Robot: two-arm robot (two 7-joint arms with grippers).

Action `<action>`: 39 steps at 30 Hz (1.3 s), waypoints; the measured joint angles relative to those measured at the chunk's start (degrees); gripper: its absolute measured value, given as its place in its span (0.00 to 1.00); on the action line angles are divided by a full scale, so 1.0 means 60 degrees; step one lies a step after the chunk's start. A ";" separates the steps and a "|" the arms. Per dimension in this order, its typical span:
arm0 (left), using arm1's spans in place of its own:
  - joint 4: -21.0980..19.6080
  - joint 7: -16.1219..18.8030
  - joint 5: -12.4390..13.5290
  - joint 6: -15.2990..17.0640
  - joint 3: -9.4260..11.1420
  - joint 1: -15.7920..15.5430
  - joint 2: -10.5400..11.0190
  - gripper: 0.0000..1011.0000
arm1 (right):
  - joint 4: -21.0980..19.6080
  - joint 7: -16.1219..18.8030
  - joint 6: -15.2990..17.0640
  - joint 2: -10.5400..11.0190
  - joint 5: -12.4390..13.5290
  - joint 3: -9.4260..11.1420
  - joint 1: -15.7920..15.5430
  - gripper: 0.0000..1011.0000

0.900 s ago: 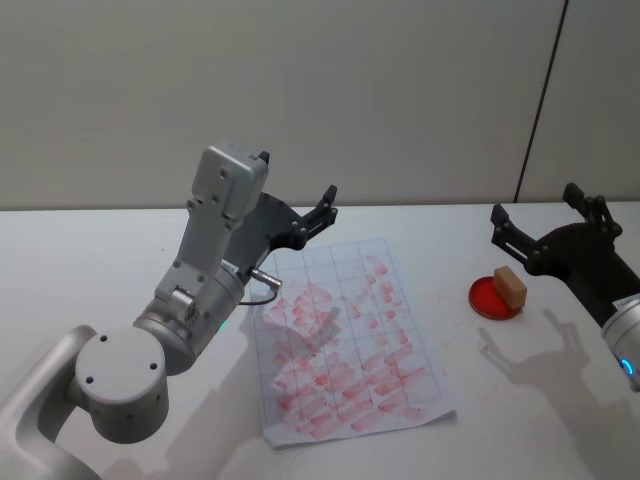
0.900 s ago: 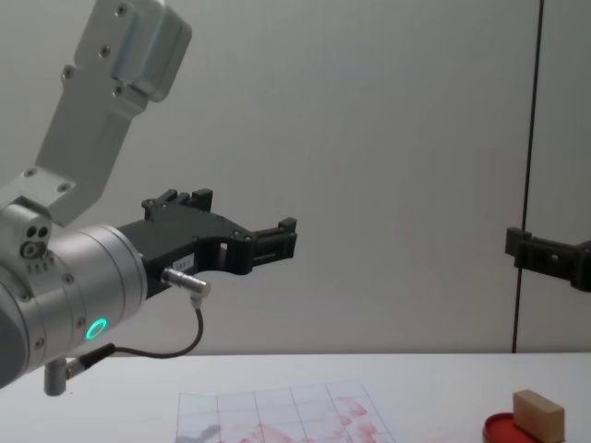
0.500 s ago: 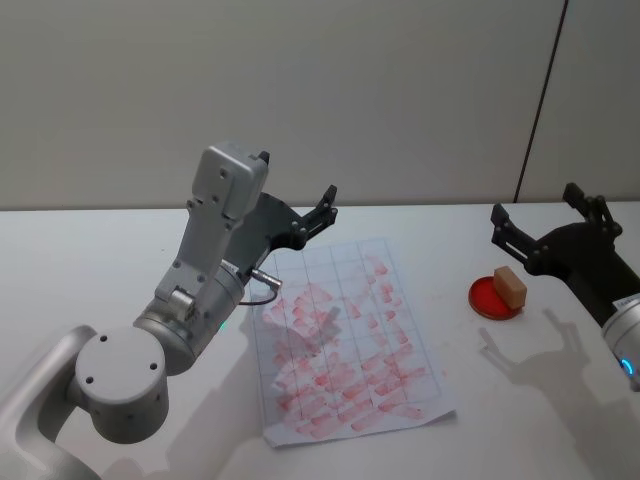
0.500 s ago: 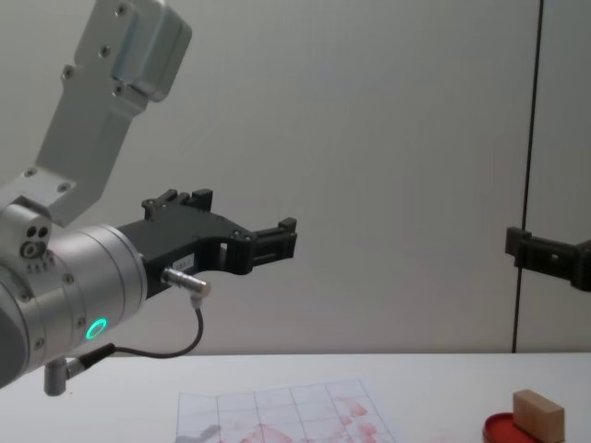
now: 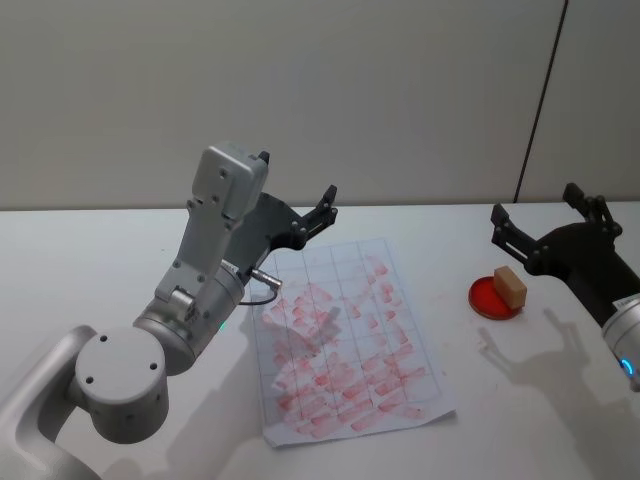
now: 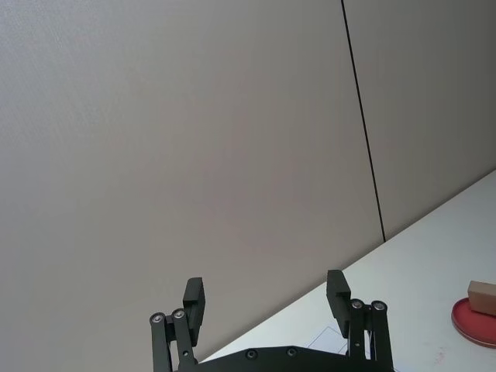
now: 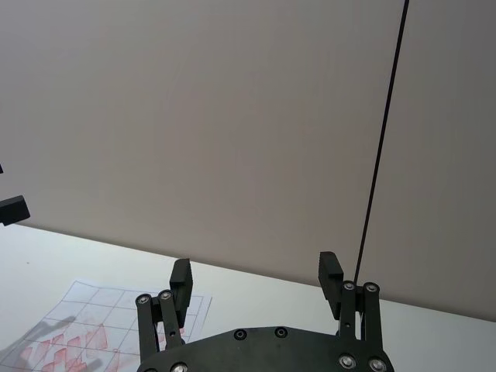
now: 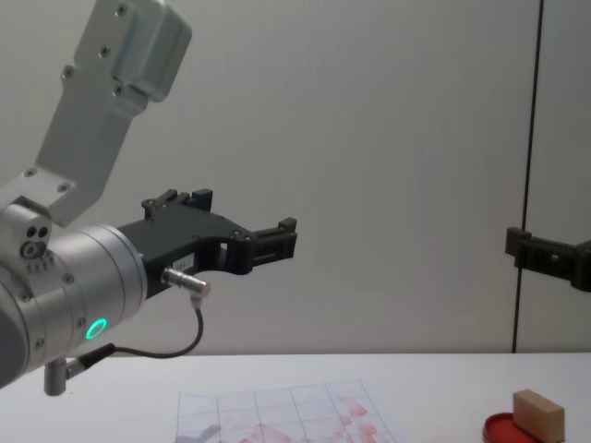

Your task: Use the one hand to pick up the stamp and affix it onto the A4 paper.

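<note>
The paper [image 5: 345, 340] lies flat. The left gripper [image 6: 264, 291] is parked above its left edge, open. Right of the paper, the right gripper [image 5: 535, 205] hovers with jaws wide near the pad [image 5: 482, 298]. It should descend squarely astride the stamp [image 5: 509, 286] resting there.

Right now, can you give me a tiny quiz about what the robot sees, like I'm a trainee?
1. True or false: the stamp sits on the red ink pad.
2. The left end effector and right end effector are both: A open, B shut on something.
3. Fill in: the A4 paper is covered in ___ smudges.
Key: 1 true; 2 A; 3 reddish-pink.
</note>
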 joint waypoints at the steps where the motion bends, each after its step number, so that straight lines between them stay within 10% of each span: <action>1: 0.0000 0.0000 0.0001 0.0000 0.0000 0.0000 0.0000 0.99 | 0.0000 0.0000 0.0000 0.0000 0.0000 0.0000 0.0000 0.99; 39: 0.0000 -0.0001 0.0000 0.0000 0.0000 0.0000 0.0000 0.99 | 0.2018 0.0723 0.2159 0.0191 0.0972 0.0593 0.1236 0.99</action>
